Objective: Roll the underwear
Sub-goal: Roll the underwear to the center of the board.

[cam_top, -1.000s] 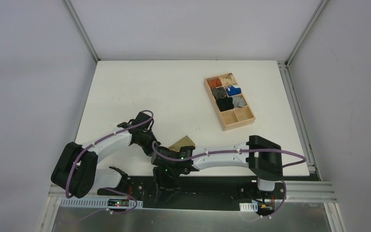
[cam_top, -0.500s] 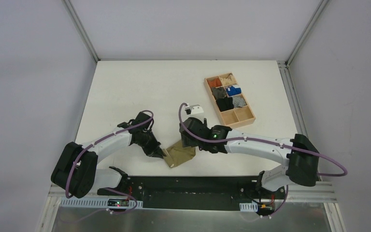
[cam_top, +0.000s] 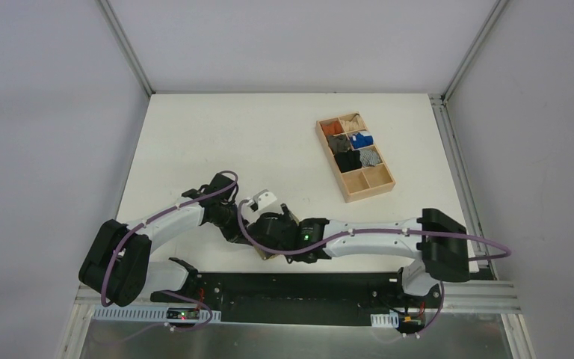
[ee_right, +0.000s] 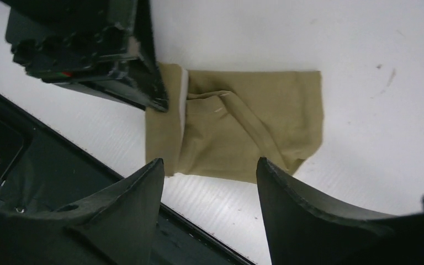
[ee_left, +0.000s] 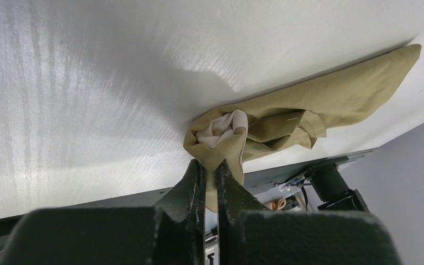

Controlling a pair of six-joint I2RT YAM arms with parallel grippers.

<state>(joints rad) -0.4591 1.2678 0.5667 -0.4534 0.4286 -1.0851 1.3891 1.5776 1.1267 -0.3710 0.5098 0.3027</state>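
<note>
The olive-khaki underwear (ee_right: 248, 127) lies folded flat on the white table close to its near edge, a strip of cream waistband (ee_right: 184, 99) showing at its left end. My left gripper (ee_left: 211, 168) is shut on a pinched fold at that waistband end (ee_left: 221, 127), low against the table. My right gripper (ee_right: 210, 165) hovers open just above the garment's near edge, nothing between its fingers. In the top view the right wrist (cam_top: 280, 232) covers nearly all of the underwear, and the left gripper (cam_top: 243, 235) sits right beside it.
A wooden compartment tray (cam_top: 347, 197) holding small orange, black, blue and grey bundles stands at the back right. The table's near edge and the black base rail (ee_right: 44, 165) run directly beside the garment. The left gripper's body (ee_right: 88, 49) is close to my right fingers.
The right wrist, which was beyond the underwear half a second ago, has swung back towards the near left and now covers it. The left gripper has stayed put, still shut on the fabric.
</note>
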